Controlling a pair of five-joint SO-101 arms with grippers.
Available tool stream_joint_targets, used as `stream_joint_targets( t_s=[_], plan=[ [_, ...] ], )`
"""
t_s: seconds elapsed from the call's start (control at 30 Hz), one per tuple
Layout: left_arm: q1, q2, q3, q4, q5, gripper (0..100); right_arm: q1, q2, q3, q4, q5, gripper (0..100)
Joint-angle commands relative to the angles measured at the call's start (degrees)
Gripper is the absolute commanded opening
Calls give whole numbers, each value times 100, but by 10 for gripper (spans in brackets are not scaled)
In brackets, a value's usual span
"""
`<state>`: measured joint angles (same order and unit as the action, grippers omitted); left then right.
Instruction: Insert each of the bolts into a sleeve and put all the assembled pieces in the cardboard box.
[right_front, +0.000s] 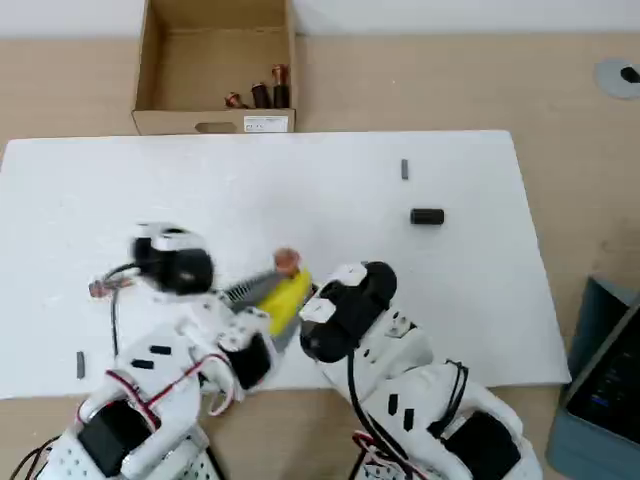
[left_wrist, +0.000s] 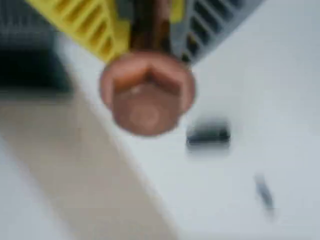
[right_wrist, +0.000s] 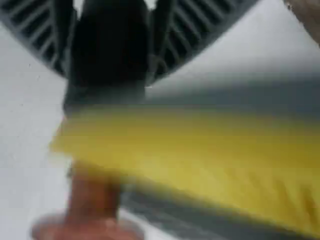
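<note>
The left gripper (left_wrist: 150, 35) is clamped on a copper bolt (left_wrist: 147, 95) with a broad, flanged head, well in front of the cardboard box (right_front: 150, 60). The right gripper (right_wrist: 107, 70) pinches a black sleeve (right_wrist: 107, 45) just beside that bolt. A second sleeve (right_front: 427, 217) lies on the white mat (right_front: 200, 180), off the box's right corner. Finished pieces (right_front: 262, 95) sit inside the box, on a tan tabletop (right_front: 420, 80).

Assembled pieces (right_front: 262, 94) in the cardboard box (right_front: 147, 72)
</note>
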<state>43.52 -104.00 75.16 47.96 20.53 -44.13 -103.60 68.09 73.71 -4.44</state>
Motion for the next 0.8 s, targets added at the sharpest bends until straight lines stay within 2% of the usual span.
stream_joint_targets(
  t_s=[0.0,0.27,0.47,0.6,0.77],
  plan=[
    [237,-40,-211,237,-114,1,-75,-585,-57,-185,62,9],
    [141,-40,-35,299,-114,9,-75,-585,-57,-185,70,9],
    [-598,-40,-105,299,-352,178,-75,-585,-57,-185,70,9],
    [-914,-40,-457,308,-607,184,-75,-585,-57,-185,70,9],
    [-949,-40,-826,316,-712,184,-75,-585,-57,-185,70,9]
  ],
)
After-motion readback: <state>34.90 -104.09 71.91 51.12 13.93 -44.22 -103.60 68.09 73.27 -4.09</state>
